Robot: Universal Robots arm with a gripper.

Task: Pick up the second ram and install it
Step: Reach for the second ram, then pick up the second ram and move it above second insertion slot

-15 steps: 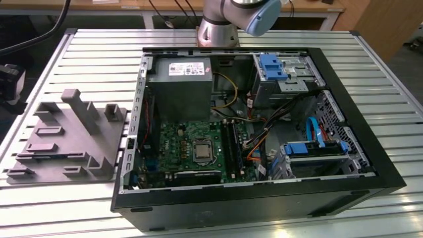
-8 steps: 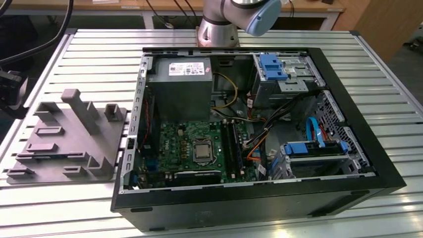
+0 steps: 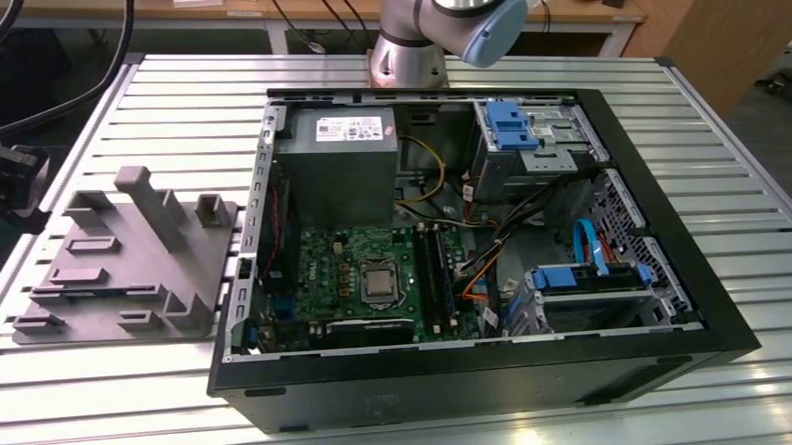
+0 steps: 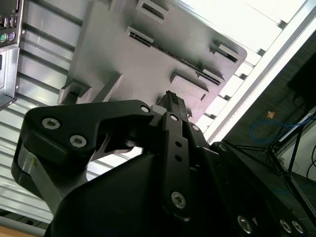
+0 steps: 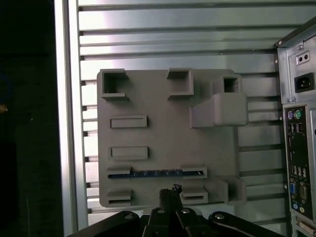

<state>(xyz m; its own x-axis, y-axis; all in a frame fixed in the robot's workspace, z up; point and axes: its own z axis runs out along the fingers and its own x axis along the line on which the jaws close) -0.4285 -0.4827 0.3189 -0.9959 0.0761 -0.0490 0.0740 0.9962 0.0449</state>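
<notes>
my black gripper (image 5: pixel 169 190) hovers pinched shut, empty; thin bluish-green ram stick (image 5: pixel 157 173) slotted in grey plastic holder (image 5: pixel 163 133), long axis toward computer case (image 5: pixel 297 148).

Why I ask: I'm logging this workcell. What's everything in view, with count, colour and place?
table: one, silver slatted, under everything
computer case: one, black, open, lying on the table
motherboard: one, green, inside the case
power supply: one, grey, inside the case
drive brackets: two, blue, inside the case
fixture: one, grey, on the table beside the case
second ram: one, dark bluish, lying in a fixture slot
arm: one, silver, base behind the case
gripper: one, black, shut, empty, above the fixture near the second ram
</notes>
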